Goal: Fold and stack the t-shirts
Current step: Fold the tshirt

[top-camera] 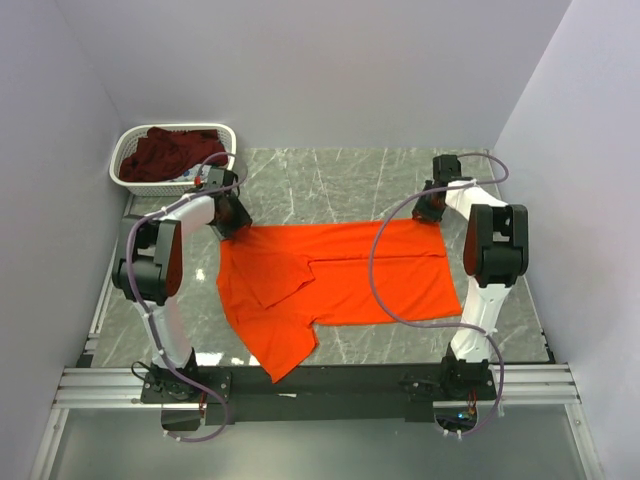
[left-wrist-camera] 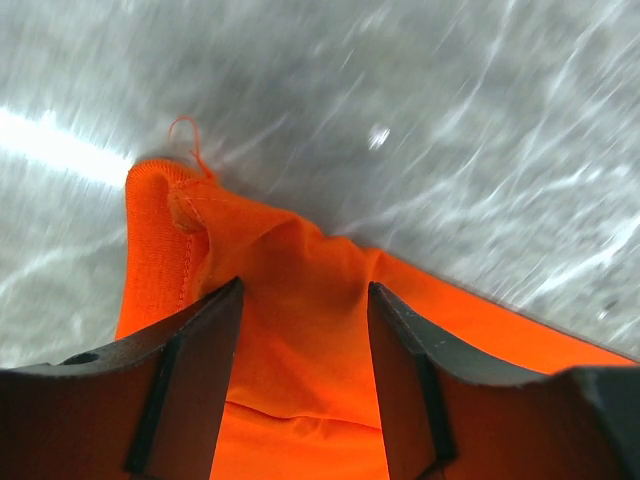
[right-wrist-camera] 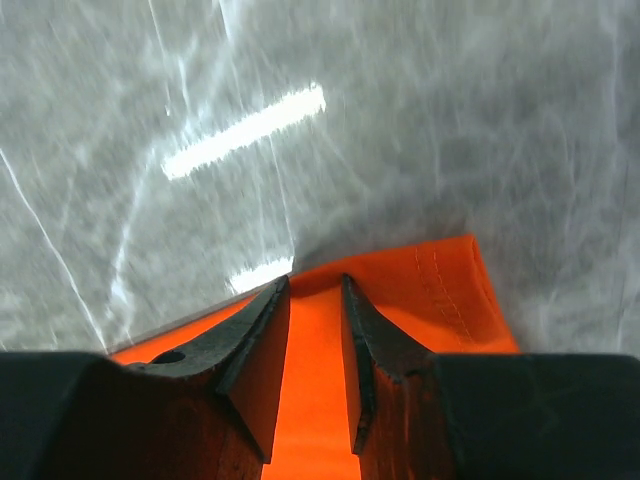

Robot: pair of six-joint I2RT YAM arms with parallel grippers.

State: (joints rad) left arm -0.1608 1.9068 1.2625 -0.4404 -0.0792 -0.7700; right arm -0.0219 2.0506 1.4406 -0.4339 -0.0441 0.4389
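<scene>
Black left fingers [left-wrist-camera: 222, 312], parted wide astride a bunched, hemmed corner of the orange shirt [top-camera: 350, 275], cloth lying between them but not visibly pinched. Black right fingers [right-wrist-camera: 268, 322], set to a narrow gap over the other far corner, orange cloth filling that gap; gripped or merely straddled, impossible to tell. Shirt spread across the grey marbled surface [top-camera: 330, 180] between both arms, one sleeve reaching toward the near edge. Maroon shirt [top-camera: 170, 155] heaped in the white lattice basket [top-camera: 178, 128] at the far left, just behind the left arm.
</scene>
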